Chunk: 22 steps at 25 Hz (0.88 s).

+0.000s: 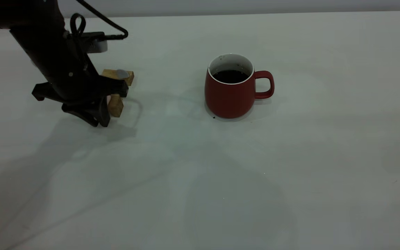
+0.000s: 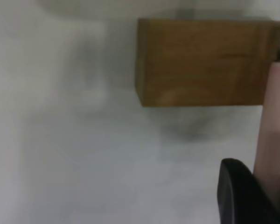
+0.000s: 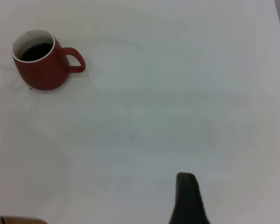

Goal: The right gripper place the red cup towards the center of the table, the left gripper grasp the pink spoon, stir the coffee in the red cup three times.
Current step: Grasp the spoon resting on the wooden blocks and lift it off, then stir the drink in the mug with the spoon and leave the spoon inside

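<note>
Your red cup [image 1: 230, 93] stands upright near the middle of the table [image 1: 290, 173], handle to the exterior view's right, coffee [image 1: 230, 76] dark and flat inside. Nothing touches it; bare tabletop all round, one dark speck by its base.

Well apart, toward that view's left, you have two tan wooden blocks [image 1: 116, 104] with the grey bowl of the pink spoon [image 1: 122, 73] lying on the farther one. The left gripper [image 1: 97, 113] sits low over them, arm slanting down from the upper left, fingers nearly closed and hiding most of the spoon. From the left wrist view the pink handle runs just beside one black finger [image 2: 240, 196]; the claw has closed on it.

Right gripper: only one fingertip [image 3: 187, 198] shows in its own wrist view, far from the cup; state unclear.
</note>
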### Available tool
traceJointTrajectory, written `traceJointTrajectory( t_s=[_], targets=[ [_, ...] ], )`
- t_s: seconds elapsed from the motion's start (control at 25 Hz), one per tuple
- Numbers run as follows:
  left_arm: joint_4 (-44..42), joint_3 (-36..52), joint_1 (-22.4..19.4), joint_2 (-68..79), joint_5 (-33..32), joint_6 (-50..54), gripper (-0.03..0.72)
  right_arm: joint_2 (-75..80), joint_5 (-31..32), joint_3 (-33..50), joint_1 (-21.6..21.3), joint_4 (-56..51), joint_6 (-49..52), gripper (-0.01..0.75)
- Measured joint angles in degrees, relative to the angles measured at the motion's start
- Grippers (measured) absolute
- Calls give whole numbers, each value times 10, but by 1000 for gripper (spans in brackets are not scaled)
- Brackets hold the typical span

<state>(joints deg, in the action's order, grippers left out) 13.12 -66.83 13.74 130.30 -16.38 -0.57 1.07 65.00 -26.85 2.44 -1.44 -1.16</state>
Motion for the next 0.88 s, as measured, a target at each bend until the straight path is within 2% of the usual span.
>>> traceJointTrajectory(
  t_s=[0.2,0.36,0.48,0.72,0.88],
  targets=[
    [73,-75,0,-55,-139,66,148,0,0,0,0,0,0,586],
    [186,-134,0,-90,-247,186,148,0,0,0,0,0,0,586],
    [307,-158,0,-96,-313,298,148,0,0,0,0,0,0,585],
    [634,-165,1,-91,-363,507,148,0,0,0,0,0,0,585],
    [772,-165,13,-61,-377,555,147,0,0,0,0,0,0,585]
  ],
)
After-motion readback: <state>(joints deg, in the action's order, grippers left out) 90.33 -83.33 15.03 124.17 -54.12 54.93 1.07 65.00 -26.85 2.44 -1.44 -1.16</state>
